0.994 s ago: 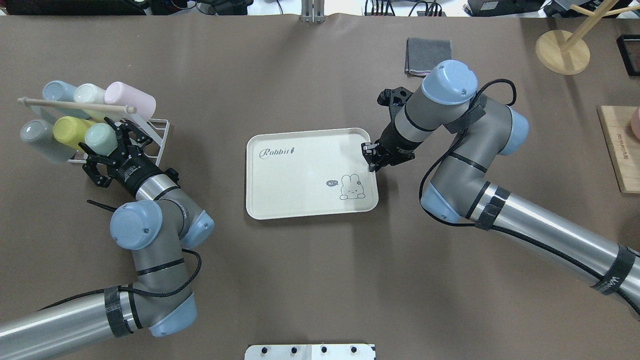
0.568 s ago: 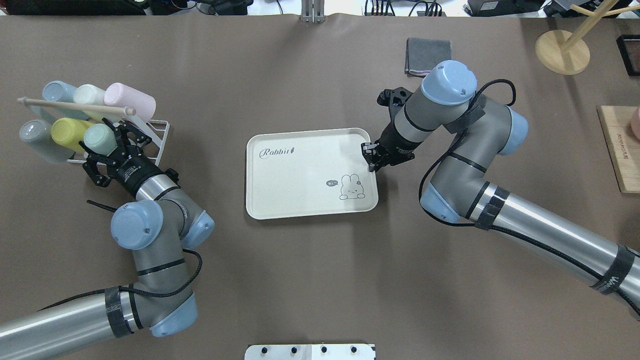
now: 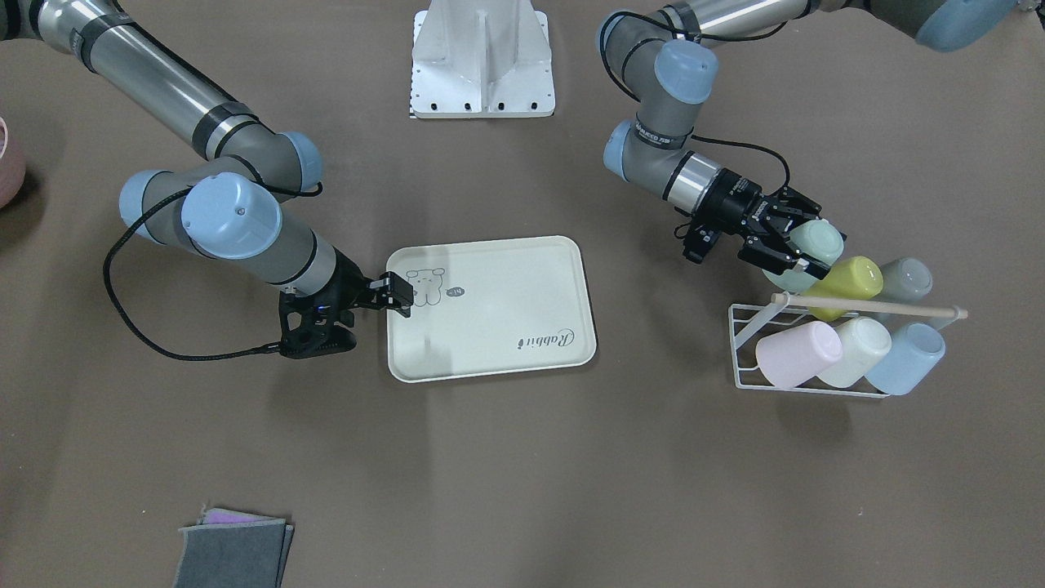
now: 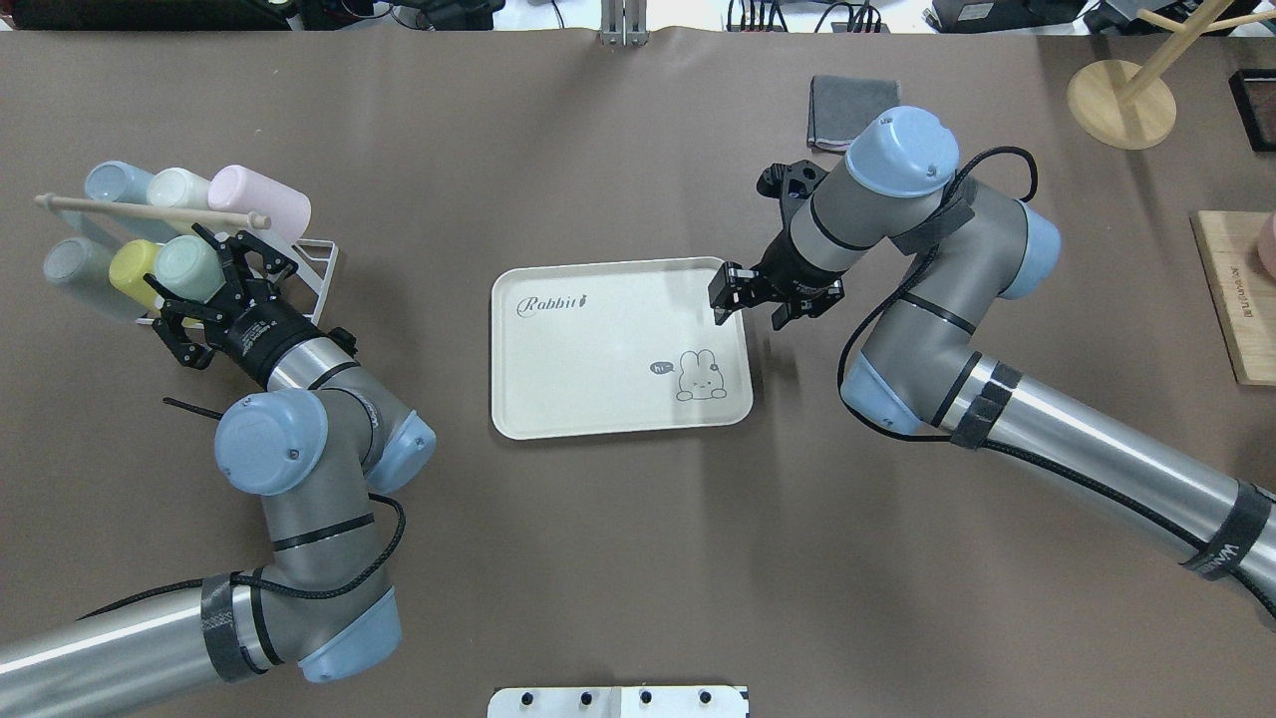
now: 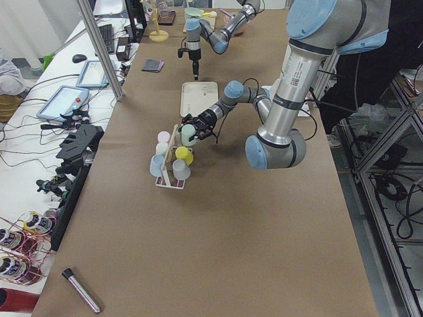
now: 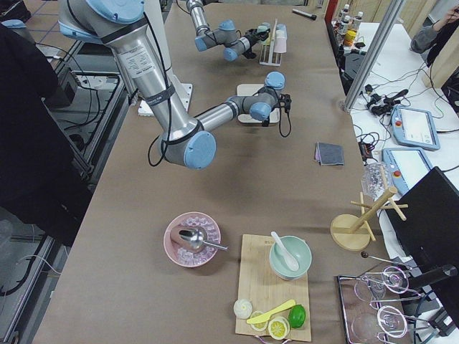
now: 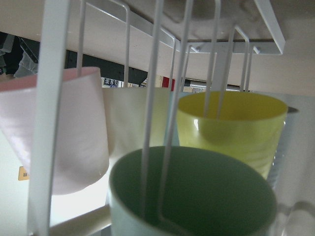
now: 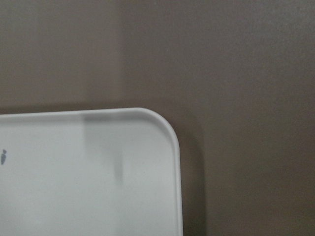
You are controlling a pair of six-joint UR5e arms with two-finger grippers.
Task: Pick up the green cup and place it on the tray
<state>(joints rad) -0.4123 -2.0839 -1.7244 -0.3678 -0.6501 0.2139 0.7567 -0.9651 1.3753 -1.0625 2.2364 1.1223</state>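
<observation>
The green cup (image 4: 186,267) is a mint tumbler lying on its side on a prong of the white wire rack (image 4: 321,261) at the table's left. My left gripper (image 4: 194,279) is shut on the green cup, with a finger on either side of it; it also shows in the front view (image 3: 804,241). In the left wrist view the cup's mouth (image 7: 197,196) fills the bottom, with rack wires running into it. The cream tray (image 4: 598,349) lies at the table's centre. My right gripper (image 4: 720,294) hangs open and empty over the tray's far right corner (image 8: 147,128).
The rack also holds a yellow cup (image 4: 130,271), a grey cup (image 4: 68,267), and blue, cream and pink cups (image 4: 259,196) under a wooden rod (image 4: 150,211). A grey cloth (image 4: 852,108) lies far right. A wooden stand (image 4: 1121,100) and a board (image 4: 1236,294) are at the right edge.
My left gripper has shifted up, and the green cup has moved with it, now covering more of the yellow cup. My right gripper has risen a little and opened.
</observation>
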